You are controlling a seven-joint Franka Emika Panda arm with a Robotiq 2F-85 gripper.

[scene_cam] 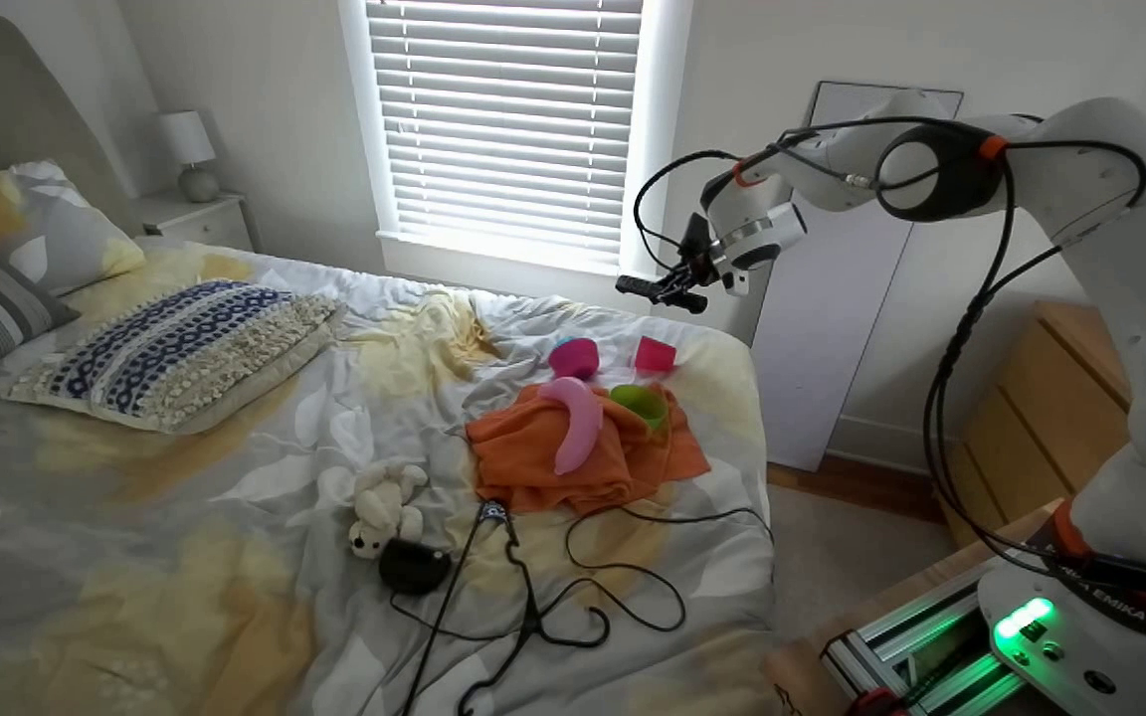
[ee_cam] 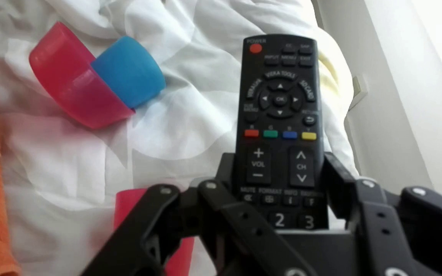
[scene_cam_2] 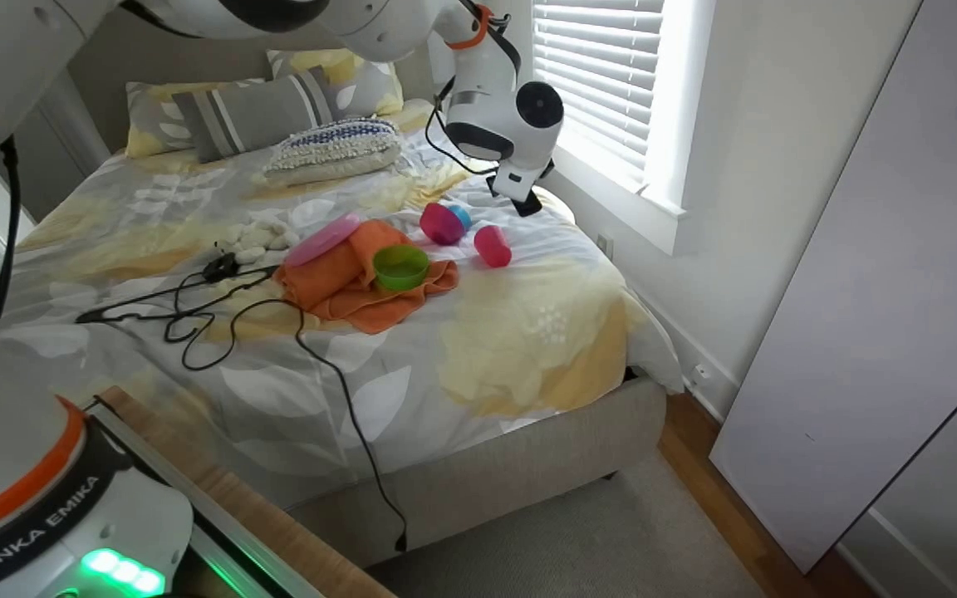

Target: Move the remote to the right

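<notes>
The Robotiq gripper clamps the black Viera TV remote by its long sides, in the air above the bed, pointing toward twelve o'clock in the wrist view. There, at ten o'clock from it, a blue cup meets a magenta bowl (nested or not, I cannot tell).

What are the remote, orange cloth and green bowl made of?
The remote: probably hard plastic, black with a slight sheen; straight edges, neat buttons.
The orange cloth: matte fabric, perhaps cotton; it bunches in soft folds.
The green bowl: smooth plastic or silicone, I can't tell which; even color, thin rim.
</notes>
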